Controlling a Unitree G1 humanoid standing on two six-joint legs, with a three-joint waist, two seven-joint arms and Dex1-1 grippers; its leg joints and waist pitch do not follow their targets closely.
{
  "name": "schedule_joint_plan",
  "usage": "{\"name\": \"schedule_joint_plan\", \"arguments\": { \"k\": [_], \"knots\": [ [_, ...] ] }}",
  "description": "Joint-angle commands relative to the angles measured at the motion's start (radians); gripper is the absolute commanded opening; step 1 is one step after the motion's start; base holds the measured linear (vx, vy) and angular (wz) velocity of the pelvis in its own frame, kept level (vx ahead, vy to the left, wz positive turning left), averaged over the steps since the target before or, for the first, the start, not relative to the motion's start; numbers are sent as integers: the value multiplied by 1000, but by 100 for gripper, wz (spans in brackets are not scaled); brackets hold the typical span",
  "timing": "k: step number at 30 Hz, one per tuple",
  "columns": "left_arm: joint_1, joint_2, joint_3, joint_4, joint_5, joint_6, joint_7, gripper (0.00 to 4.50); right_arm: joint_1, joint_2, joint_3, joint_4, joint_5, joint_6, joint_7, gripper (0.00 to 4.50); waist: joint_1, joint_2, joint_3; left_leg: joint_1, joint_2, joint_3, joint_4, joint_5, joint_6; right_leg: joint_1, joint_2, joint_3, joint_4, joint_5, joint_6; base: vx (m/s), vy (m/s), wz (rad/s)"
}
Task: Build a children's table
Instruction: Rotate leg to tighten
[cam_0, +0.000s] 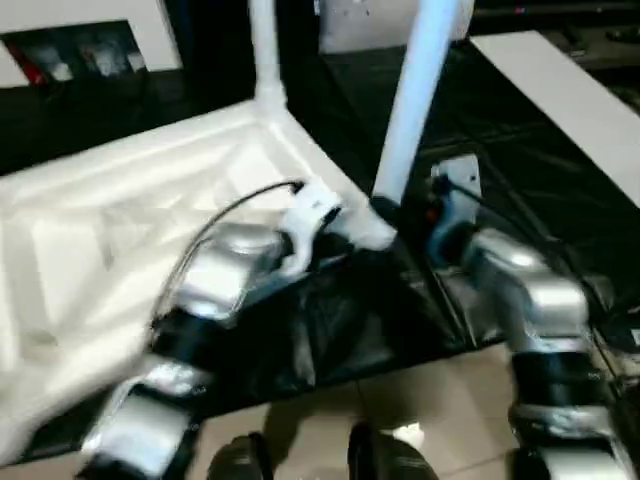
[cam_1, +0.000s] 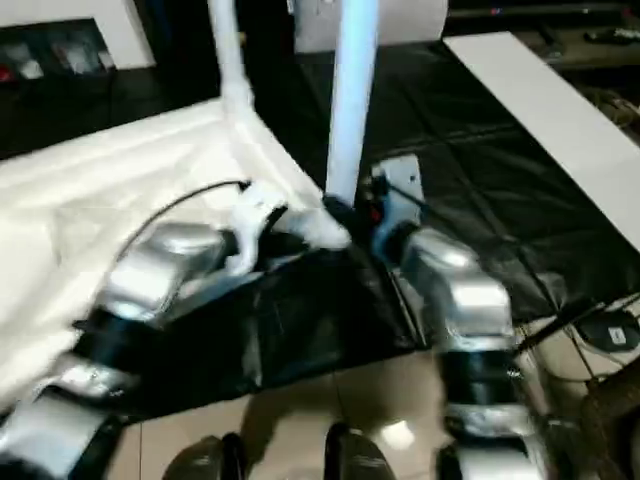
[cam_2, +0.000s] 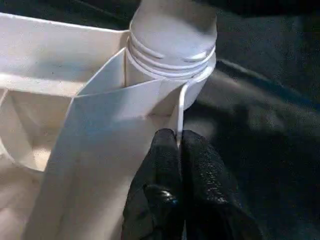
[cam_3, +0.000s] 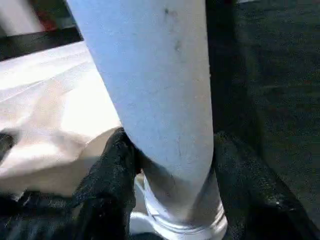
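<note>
The white table top (cam_0: 120, 230) lies upside down on the black cover, its ribbed underside facing up. One white leg (cam_0: 265, 60) stands in the far corner socket. A second leg (cam_0: 415, 100) stands upright in the near corner socket (cam_2: 172, 50), where its thread shows. My right gripper (cam_3: 175, 180) is shut on this leg just above the socket, with a black finger (cam_3: 107, 175) on each side. My left gripper (cam_2: 177, 150) is shut on the thin rim wall of the table top (cam_2: 100, 130) right beside that socket.
The black cover (cam_0: 500, 170) spreads under and beyond the table top. A long white board (cam_0: 560, 90) lies at the back right. Tiled floor (cam_0: 420, 410) and my feet (cam_0: 380, 455) are in front. Cables and a small device (cam_1: 610, 335) lie at the right.
</note>
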Motion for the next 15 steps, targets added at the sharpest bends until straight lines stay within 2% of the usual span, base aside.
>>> {"name": "schedule_joint_plan", "arguments": {
  "k": [1,3,5,8,9,10,15],
  "knots": [
    [-41,-73,4,5,-26,-14,61,0,14,70,36,19,37,-17,-22,267,8,-4,-103,21,50,-32,-59,-112,73,66,-88,53,-72,-310,-171,0,0,0],
    [-43,-77,9,4,-33,-15,62,0,19,69,31,12,38,-18,-26,270,9,-5,-104,16,50,-32,-59,-92,92,71,-88,53,-64,-244,-193,0,0,0],
    [-39,-70,5,-3,-33,-17,50,0,27,55,32,-3,28,-28,-15,305,9,-2,-103,16,49,-31,-58,-90,110,71,-89,55,-63,-215,-204,0,0,0],
    [-25,-39,-5,-16,-31,-44,9,0,36,18,22,-26,27,-37,21,316,12,-3,-101,15,46,-30,-57,-101,115,74,-90,54,-66,-233,-200,0,0,0],
    [-13,-11,-12,-27,-36,-63,-28,0,42,-25,24,-35,35,-59,78,324,13,-5,-100,15,47,-31,-58,-102,117,75,-91,54,-66,-243,-195,0,0,0],
    [-8,1,-14,-31,-39,-67,-44,0,46,-45,29,-38,41,-72,111,349,13,-5,-100,14,47,-30,-57,-102,118,76,-90,54,-66,-245,-191,0,0,0],
    [15,72,-35,-41,-42,-118,-140,0,50,-135,28,-41,81,-87,254,390,11,-5,-98,13,49,-30,-56,-95,137,76,-89,54,-62,-226,-203,0,0,0]
  ]
}}
